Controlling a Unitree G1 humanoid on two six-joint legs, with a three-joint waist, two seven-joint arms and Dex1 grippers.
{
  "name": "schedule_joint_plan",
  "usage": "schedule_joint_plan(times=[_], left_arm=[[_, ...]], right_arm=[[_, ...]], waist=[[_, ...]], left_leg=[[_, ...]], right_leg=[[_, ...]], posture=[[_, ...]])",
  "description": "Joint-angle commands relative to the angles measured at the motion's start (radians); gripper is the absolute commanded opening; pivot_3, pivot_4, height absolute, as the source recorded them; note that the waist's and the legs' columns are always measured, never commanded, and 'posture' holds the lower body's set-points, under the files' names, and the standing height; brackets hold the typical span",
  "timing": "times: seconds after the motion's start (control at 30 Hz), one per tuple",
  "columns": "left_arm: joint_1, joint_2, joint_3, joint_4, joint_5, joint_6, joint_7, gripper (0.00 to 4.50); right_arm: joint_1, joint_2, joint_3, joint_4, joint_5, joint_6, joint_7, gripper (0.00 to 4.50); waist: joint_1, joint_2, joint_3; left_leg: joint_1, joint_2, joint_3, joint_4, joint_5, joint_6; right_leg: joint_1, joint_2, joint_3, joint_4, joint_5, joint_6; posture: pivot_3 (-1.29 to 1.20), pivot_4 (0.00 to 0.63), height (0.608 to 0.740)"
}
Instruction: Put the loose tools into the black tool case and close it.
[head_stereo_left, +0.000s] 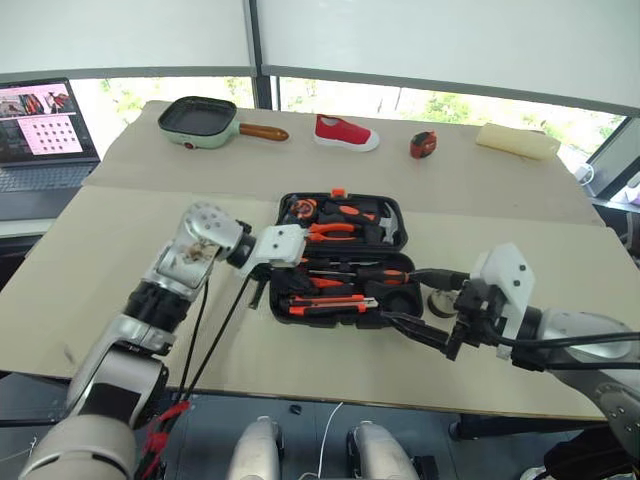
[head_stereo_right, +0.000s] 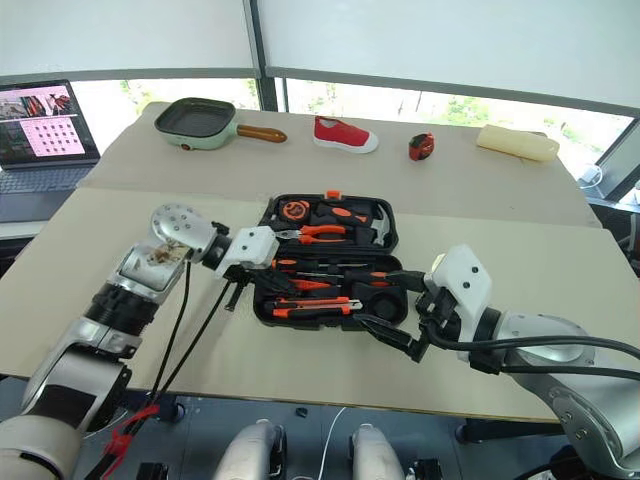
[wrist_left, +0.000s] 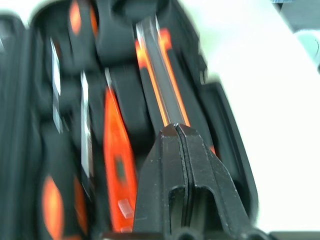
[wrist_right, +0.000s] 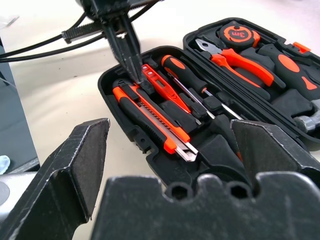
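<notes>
The black tool case (head_stereo_left: 283, 300) lies open in the middle of the table, with its lid half away from me. Pliers (head_stereo_left: 335, 232) and other orange-and-black tools fill the lid. The near half holds a screwdriver (wrist_right: 185, 75), an orange tester pen (wrist_right: 157, 82) and a utility knife (wrist_right: 150, 112). My left gripper (wrist_right: 134, 70) is shut and empty, its tip pointing down at the left end of the knife and the pen. My right gripper (head_stereo_left: 400, 297) stands open around the case's near right corner. A small round tape roll (head_stereo_left: 440, 302) sits on the table just right of the case.
Along the far edge stand a green pan with a wooden handle (head_stereo_left: 205, 120), a red shoe (head_stereo_left: 345, 133), a red-and-black tape measure (head_stereo_left: 423, 145) and a beige roll (head_stereo_left: 517, 141). A laptop (head_stereo_left: 42, 135) sits off the table's left. Cables (head_stereo_left: 205, 335) hang under my left arm.
</notes>
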Motion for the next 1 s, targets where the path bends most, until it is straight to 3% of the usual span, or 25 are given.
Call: schedule_joint_plan(times=[0.03, 0.67, 1.0], left_arm=[[-0.02, -0.04, -0.052, 0.05, 0.063, -0.086, 0.028, 0.06], [-0.018, -0.076, -0.15, 0.2, 0.204, -0.306, 0.059, 0.06], [-0.043, -0.101, -0.083, 0.164, 0.129, -0.222, 0.071, 0.06]], right_arm=[[-0.013, 0.008, -0.008, -0.015, 0.0, -0.016, -0.007, 4.5], [0.054, 0.007, -0.044, -0.052, 0.011, -0.016, -0.037, 4.5], [0.047, 0.0, -0.029, -0.042, 0.003, -0.017, -0.019, 4.5]], waist=[[-0.003, 0.0, 0.0], [-0.002, 0.0, 0.0], [0.004, 0.0, -0.001]], left_leg=[[0.0, 0.0, 0.0, 0.0, 0.0, 0.0], [0.001, 0.0, -0.001, 0.0, 0.0, 0.0], [0.001, 0.0, -0.001, 0.0, 0.0, 0.0]], right_leg=[[0.0, 0.0, 0.0, 0.0, 0.0, 0.0], [0.001, 0.0, 0.0, 0.0, 0.0, 0.0], [0.002, 0.0, 0.0, 0.0, 0.0, 0.0]], posture=[[0.0, 0.15, 0.74], [0.0, 0.15, 0.74], [0.0, 0.15, 0.74]])
